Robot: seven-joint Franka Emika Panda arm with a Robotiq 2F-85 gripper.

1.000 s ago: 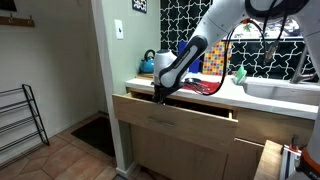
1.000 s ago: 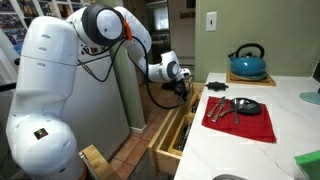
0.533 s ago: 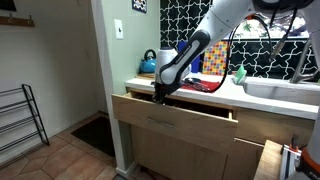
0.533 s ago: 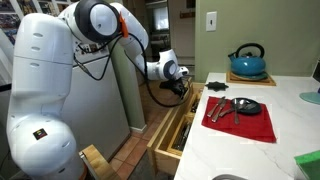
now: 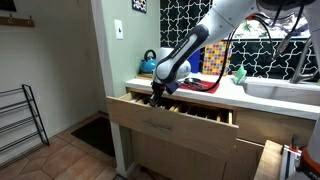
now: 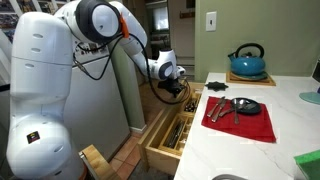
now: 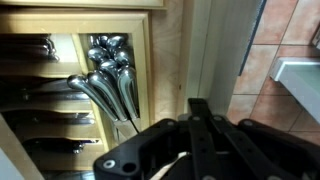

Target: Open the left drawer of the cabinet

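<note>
Standing well out of the cabinet (image 5: 190, 158), the drawer (image 5: 170, 120) is judged partly opened, gripper (image 5: 156, 98) pressed together at its front.

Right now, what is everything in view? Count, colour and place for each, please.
left drawer: one, light tan, pulled out of the cabinet
cabinet: one, light tan, white countertop
spoons: several, silver, in one drawer compartment
kettle: one, teal, back of the countertop
cloth: one, red, on the countertop, silver utensils lying on it
wire rack: one, black, on the floor by the wall
mat: one, dark, on the floor beside the cabinet
gripper: one, black, shut, at the drawer's front edge
</note>
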